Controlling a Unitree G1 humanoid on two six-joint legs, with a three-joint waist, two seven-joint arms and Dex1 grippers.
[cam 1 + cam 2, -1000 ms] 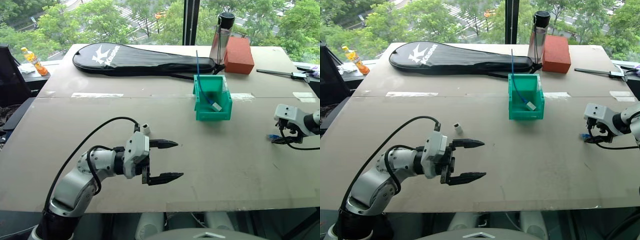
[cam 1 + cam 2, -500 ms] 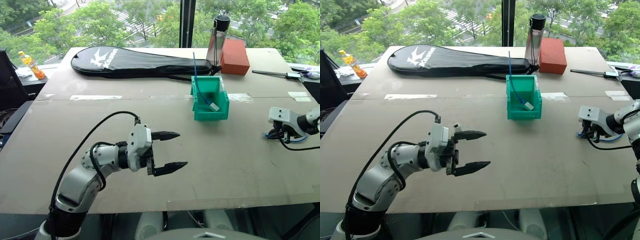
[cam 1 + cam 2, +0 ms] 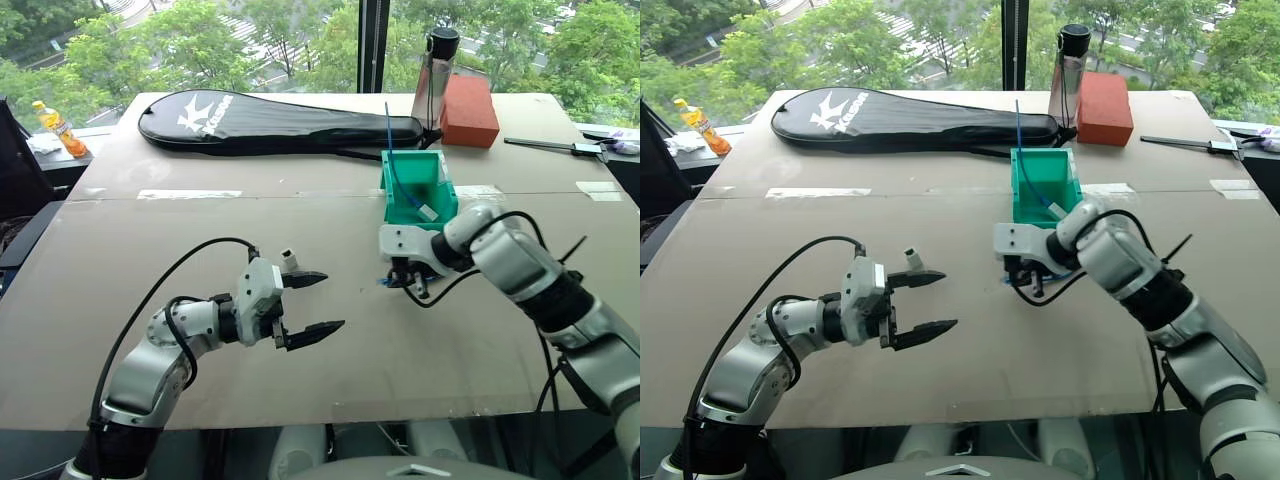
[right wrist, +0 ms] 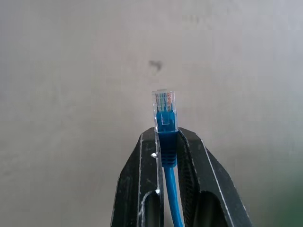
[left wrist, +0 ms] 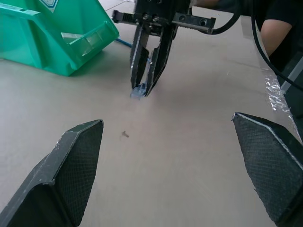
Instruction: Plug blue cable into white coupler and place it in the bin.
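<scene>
One blue cable [image 3: 392,165], seemingly coupler-tipped, leans in the bin [image 3: 400,222].

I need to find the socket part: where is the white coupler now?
In the left eye view the white coupler stands on the table, left of centre, just behind the left tool's upper finger and left of the bin.

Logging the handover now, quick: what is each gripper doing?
Left gripper: open, holding nothing.
Right gripper: closed on the blue cable, just behind its clear plug.
</scene>
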